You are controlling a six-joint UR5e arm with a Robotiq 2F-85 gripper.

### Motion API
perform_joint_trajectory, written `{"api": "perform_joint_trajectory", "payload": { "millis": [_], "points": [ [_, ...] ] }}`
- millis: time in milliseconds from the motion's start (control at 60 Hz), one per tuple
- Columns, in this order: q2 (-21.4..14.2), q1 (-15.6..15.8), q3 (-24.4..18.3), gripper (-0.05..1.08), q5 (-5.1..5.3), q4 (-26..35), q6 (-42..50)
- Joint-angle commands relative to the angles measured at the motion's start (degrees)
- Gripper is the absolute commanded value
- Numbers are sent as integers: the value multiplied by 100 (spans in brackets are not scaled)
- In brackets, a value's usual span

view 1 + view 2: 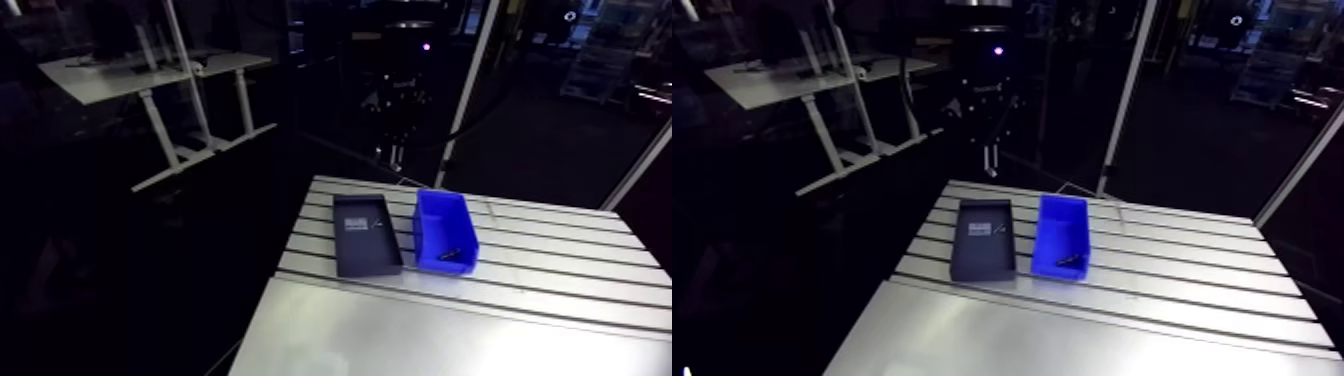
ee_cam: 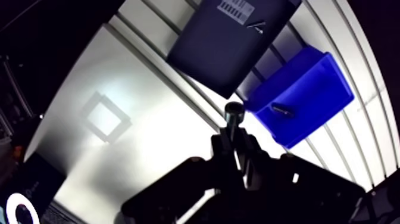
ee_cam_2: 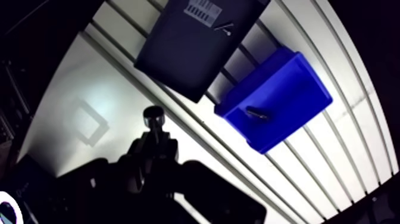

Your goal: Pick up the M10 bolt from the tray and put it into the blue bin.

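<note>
In the wrist view my gripper [image 2: 233, 143] is shut on a dark bolt [image 2: 233, 111], whose round head sticks out past the fingertips. It hangs high over the table, beside the near corner of the black tray [image 2: 217, 50]. A thin small part [image 2: 256, 25] lies in the tray by a white label. The blue bin [image 2: 309, 98] stands right beside the tray and holds another dark bolt [image 2: 281, 109]. The arm view shows the gripper [image 1: 990, 150] far above the table's back edge, with the tray [image 1: 366, 240] and the bin [image 1: 445, 232] side by side.
The slotted aluminium table [image 1: 560, 250] runs to the right of the bin. A smooth metal plate [image 1: 420, 335] covers the front part and carries a bright reflection [image 2: 106, 116]. The table's left edge [image 1: 265, 300] drops into darkness.
</note>
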Motion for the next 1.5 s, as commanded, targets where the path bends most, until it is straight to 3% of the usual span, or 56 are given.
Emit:
{"api": "perform_joint_trajectory", "payload": {
  "millis": [17, 333, 600, 700, 733, 867, 1000, 1500],
  "points": [
    [-276, -255, 122, 104, -46, 98, -1539],
    [-330, -962, 302, 104, -30, -27, -3436],
    [-246, -1035, 530, 104, -96, -798, -4062],
    [-152, -1027, 661, 104, -240, -1220, -4178],
    [-105, -1026, 772, 104, -355, -1501, -4200],
    [-84, -1009, 1025, 104, -592, -2151, -4289],
    [-23, -1008, 1251, 104, -780, -2435, -4470],
    [349, -1070, 1493, 103, -770, -2700, -4491]
  ]
}}
